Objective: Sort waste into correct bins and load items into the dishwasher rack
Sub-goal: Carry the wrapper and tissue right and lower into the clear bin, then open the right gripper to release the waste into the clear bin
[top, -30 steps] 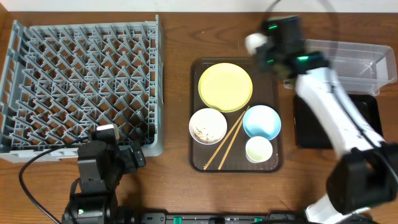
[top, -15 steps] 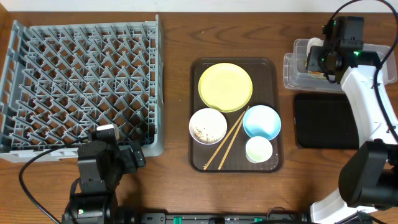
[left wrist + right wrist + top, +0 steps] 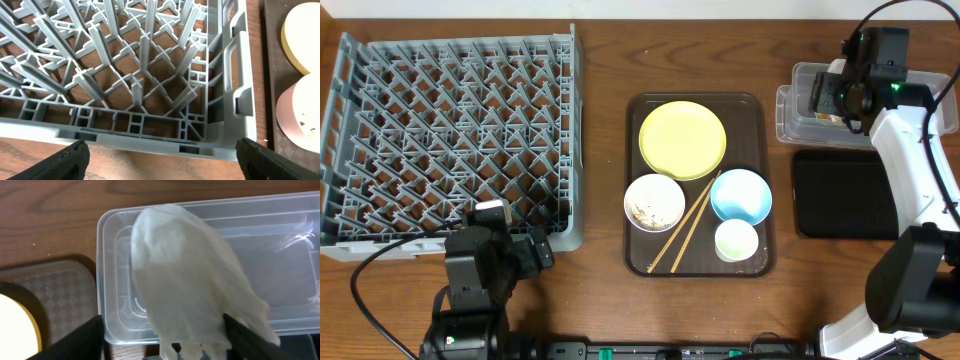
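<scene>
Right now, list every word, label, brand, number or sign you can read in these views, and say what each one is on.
No text can be read in any view.
Rack: plain grey plastic, no marking.
Plate, white bowl, blue bowl, cup: unprinted.
Clear tub and napkin: no label or print.
Black bar at the overhead view's bottom edge: small green and white marks, too small to read.

Rack (image 3: 450, 130) is grey, plate (image 3: 682, 139) yellow, cup (image 3: 736, 240) whitish, plus a white bowl (image 3: 654, 201) and a blue bowl (image 3: 741, 196). Brown tray (image 3: 757, 125) has a fine check pattern. Black tray (image 3: 840, 200) is plain, tub (image 3: 280, 255) clear, napkin (image 3: 185, 280) white.
</scene>
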Tool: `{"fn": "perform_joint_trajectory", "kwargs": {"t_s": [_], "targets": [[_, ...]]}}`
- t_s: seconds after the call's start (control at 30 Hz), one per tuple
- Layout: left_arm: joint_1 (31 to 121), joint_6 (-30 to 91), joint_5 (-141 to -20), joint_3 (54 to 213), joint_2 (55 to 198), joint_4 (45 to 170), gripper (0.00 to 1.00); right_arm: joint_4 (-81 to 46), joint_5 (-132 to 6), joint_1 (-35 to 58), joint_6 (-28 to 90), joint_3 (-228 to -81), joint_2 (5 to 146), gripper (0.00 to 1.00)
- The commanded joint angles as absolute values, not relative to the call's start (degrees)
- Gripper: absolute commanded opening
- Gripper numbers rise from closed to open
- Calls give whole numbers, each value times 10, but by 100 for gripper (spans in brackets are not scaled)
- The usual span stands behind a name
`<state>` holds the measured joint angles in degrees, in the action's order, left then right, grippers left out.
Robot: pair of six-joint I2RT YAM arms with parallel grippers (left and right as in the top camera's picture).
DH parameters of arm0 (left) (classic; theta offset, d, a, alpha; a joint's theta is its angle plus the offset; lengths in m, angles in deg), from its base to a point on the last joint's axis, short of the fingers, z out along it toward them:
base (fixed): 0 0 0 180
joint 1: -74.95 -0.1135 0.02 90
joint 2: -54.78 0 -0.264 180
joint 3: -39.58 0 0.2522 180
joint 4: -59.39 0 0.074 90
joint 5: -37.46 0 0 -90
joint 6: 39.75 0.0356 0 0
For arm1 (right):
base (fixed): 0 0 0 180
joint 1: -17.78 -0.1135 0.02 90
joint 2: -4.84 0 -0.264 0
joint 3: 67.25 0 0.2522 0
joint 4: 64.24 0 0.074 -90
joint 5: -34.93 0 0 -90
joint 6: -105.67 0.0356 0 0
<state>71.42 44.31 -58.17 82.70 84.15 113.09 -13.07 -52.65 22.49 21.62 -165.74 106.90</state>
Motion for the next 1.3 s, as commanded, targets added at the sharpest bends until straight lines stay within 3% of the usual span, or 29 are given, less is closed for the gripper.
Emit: {"fn": "perform_joint_trajectory", "kwargs": {"t_s": [0.0, 0.07, 0.1, 0.13, 0.2, 0.23, 0.3, 0.33, 0.43, 0.47, 0.53, 0.57, 0.6, 0.63, 0.67, 0.7, 0.73, 0.77, 0.8, 0.87, 0.93, 0.97, 1.07, 1.1, 1.13, 1.17, 1.2, 1.27], "targets": [[716, 448, -581, 836, 841, 1130, 96, -136, -521, 227, 218, -1653, 1072, 74], [716, 448, -581, 836, 841, 1130, 96, -143, -527, 227, 218, -1653, 1072, 75], [716, 448, -581, 836, 841, 1130, 96, -145, -550, 226, 211, -1653, 1072, 66], [716, 448, -581, 836, 841, 1130, 96, -145, -596, 226, 168, -1653, 1072, 53], [716, 448, -581, 836, 841, 1130, 96, -140, -590, 226, 127, -1653, 1072, 11], [716, 448, -581, 836, 841, 1130, 96, -138, -524, 226, 186, -1653, 1073, 21], [716, 448, -581, 836, 841, 1130, 96, -134, -436, 226, 279, -1653, 1074, 56], [716, 448, -581, 836, 841, 1130, 96, -132, -421, 226, 288, -1653, 1074, 59], [716, 448, -581, 836, 841, 1130, 96, -142, -539, 226, 191, -1653, 1074, 59], [716, 448, -581, 836, 841, 1130, 95, -138, -541, 226, 173, -1653, 1074, 51], [716, 448, -581, 836, 841, 1130, 96, -126, -466, 226, 275, -1653, 1074, 61], [716, 448, -581, 836, 841, 1130, 96, -131, -509, 226, 244, -1653, 1074, 64], [716, 448, -581, 836, 841, 1130, 96, -128, -571, 226, 159, -1653, 1074, 58], [716, 448, -581, 836, 841, 1130, 96, -122, -557, 226, 161, -1653, 1074, 50], [716, 448, -581, 836, 841, 1130, 96, -115, -499, 226, 219, -1653, 1074, 51], [716, 448, -581, 836, 841, 1130, 96, -114, -489, 226, 236, -1653, 1074, 60], [716, 448, -581, 836, 841, 1130, 96, -112, -511, 226, 195, -1653, 1075, 56], [716, 448, -581, 836, 841, 1130, 96, -108, -491, 226, 203, -1653, 1075, 45], [716, 448, -581, 836, 841, 1130, 96, -106, -456, 226, 242, -1653, 1075, 46], [716, 448, -581, 836, 841, 1130, 96, -122, -502, 226, 218, -1653, 1076, 63], [716, 448, -581, 836, 841, 1130, 96, -131, -532, 229, 197, -1653, 1076, 53], [716, 448, -581, 836, 841, 1130, 96, -137, -500, 231, 249, -1653, 1076, 61], [716, 448, -581, 836, 841, 1130, 96, -138, -463, 234, 301, -1653, 1076, 58], [716, 448, -581, 836, 841, 1130, 96, -143, -473, 233, 293, -1653, 1076, 64], [716, 448, -581, 836, 841, 1130, 96, -152, -557, 233, 208, -1653, 1076, 67], [716, 448, -581, 836, 841, 1130, 96, -150, -611, 233, 146, -1653, 1076, 52], [716, 448, -581, 836, 841, 1130, 96, -146, -589, 234, 166, -1653, 1076, 46], [716, 448, -581, 836, 841, 1130, 96, -143, -530, 234, 221, -1653, 1076, 61]]}}
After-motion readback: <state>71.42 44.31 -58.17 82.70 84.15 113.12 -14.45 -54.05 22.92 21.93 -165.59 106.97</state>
